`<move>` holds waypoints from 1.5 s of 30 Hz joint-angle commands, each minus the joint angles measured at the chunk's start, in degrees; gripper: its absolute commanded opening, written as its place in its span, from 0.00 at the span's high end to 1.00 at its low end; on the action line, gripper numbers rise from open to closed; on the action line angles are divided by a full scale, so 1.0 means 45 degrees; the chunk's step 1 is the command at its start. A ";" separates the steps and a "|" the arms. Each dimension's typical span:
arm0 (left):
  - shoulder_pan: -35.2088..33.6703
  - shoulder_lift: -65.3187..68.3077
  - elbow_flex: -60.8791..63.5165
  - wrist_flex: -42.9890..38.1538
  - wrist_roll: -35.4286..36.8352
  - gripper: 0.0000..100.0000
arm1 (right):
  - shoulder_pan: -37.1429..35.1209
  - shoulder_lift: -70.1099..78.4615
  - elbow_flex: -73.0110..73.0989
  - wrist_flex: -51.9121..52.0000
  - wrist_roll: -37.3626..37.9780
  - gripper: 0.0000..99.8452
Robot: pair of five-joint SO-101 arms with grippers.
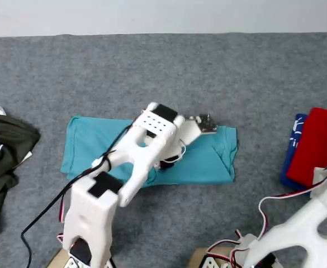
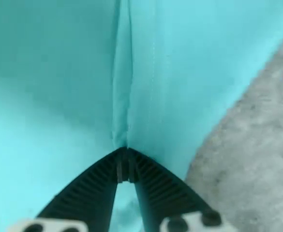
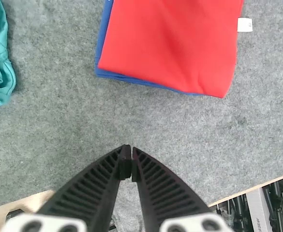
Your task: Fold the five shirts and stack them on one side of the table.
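The teal shirt (image 1: 208, 159) lies mid-table, partly folded into a long band. Its edges are flat at one end and bunched at the end nearer the stack. Bare grey table (image 1: 152, 61) runs all around it, widest on the far side. The left claw (image 1: 205, 124) sits at the shirt's middle, closed, its tips pinching a raised ridge of teal cloth (image 2: 59, 72). The left arm lies across the shirt's middle.

A folded red shirt (image 1: 320, 145) lies on a blue shirt (image 1: 296, 134) at one table edge, well apart. The right claw (image 3: 126, 164) hangs closed and empty over bare table near them. A crumpled dark shirt (image 1: 6, 148) lies at the opposite edge.
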 commanded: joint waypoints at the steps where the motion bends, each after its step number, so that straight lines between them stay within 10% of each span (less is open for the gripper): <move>1: -0.0098 0.0488 -0.0244 -0.0137 -0.0098 1.00 | -0.0166 -0.0166 -0.0059 0.0225 0.0078 0.99; 20: -0.0547 -0.4122 -0.3077 0.2930 0.1875 1.00 | -0.0557 -0.0205 -0.0078 0.0264 0.0039 0.99; 29: -0.5978 -0.4513 -0.2589 0.2969 0.4611 0.89 | -0.2022 -0.0205 -0.0078 0.0322 0.0020 0.99; 45: -1.0374 -0.1407 -0.1690 0.2344 0.2110 0.83 | -0.3136 -0.0166 -0.0039 0.0244 -0.0957 0.99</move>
